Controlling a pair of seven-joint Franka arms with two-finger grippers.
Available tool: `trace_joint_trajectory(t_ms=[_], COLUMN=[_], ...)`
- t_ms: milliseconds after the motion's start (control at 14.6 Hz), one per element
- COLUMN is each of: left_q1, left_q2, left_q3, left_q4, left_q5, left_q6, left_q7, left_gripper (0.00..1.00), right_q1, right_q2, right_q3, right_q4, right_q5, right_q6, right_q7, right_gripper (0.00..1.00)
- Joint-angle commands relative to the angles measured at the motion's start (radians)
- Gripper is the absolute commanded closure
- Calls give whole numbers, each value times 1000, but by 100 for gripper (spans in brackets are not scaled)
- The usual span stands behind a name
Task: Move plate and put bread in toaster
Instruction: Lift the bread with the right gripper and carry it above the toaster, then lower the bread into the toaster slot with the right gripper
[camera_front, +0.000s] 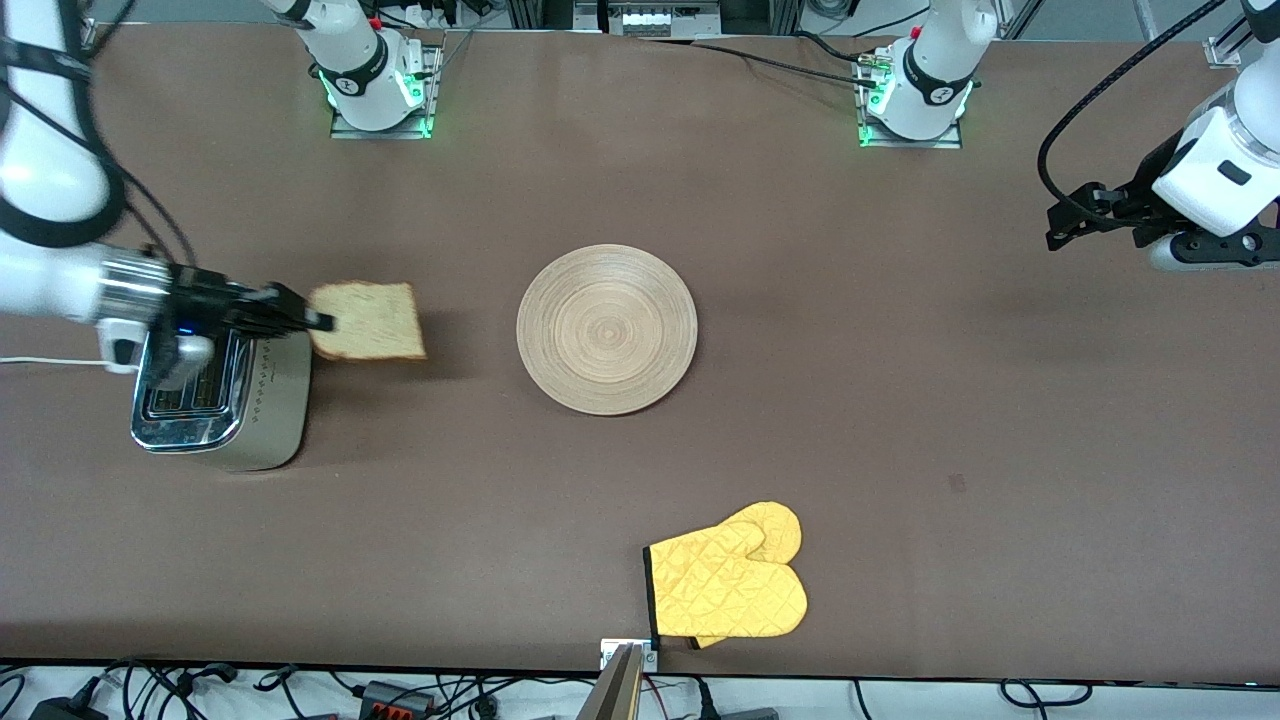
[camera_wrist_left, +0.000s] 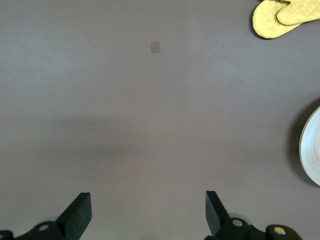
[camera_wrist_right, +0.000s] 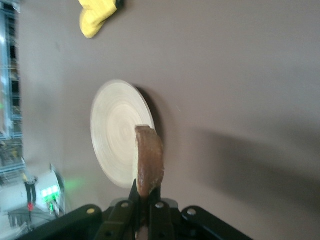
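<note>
- Surface: brown matte table (camera_front: 900, 420), cables along the edge nearest the front camera, both arm bases along the edge farthest from it.
- Nearest the front camera: a yellow oven mitt (camera_front: 730, 580), flat on the table, well apart from everything else. Not part of the task.
- Farther up: the toaster (camera_front: 220, 395) at the right arm's end of the table, chrome top and two slots facing up, white cord (camera_front: 40, 360) trailing off it.
- The plate (camera_front: 606, 329) lies flat mid-table, bare, nothing touching it.
- The right gripper (camera_front: 300, 318) hangs over the toaster's edge farthest from the camera. Its fingers pinch the bread (camera_front: 368, 321) by one crust edge; the slice sticks out toward the plate, clear of the slots. The right wrist view shows the slice edge-on between the closed fingers.
- The left gripper (camera_wrist_left: 148, 212) waits over bare table at the left arm's end, fingers spread, holding nothing.
- Risk 1: the grip sits on a thin strip of crust. A quick wrist turn could tear or slip the slice.
- Risk 2: the slice is not yet lined up with a slot. If lowered askew, a corner could catch on the chrome rim and the bread buckle or fall outside.
- Risk 3: the wrist is close above the toaster; a low sweep could nudge it.
</note>
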Motion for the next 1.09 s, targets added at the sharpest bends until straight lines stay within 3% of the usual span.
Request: trace_joint_trajectory(t_ms=[0,205,273,410,478,683,1025], left_q1=[-6,-6,-8,-8,-8,-8,-6], left_q2=[8,8,8,8,10,10,10], left_q3=[0,0,0,0,0,0,0], left_q4=[30,30,30,31,31,31,31], left_q5=[19,19,19,19,19,19,19], left_q6=[-32,-32,-32,-30,-27,-27,-27], left_q7=[13,13,13,13,13,16,16], left_gripper=[0,0,0,0,0,0,0], right_q1=[-9,-5,0,75,81,74,75], right_q2=[43,86,102,150,162,246,303], right_q3=[14,14,20,19,20,11,13], right_q4=[249,440,494,567,589,658,669], right_q5=[-192,-405,-509,-801,-880,-893,-895], right_q6=[-213,-415,-446,-464,-456,-427,-343], right_q7=[196,272,271,254,243,238,237], right_gripper=[100,100,100,100,100,100,100])
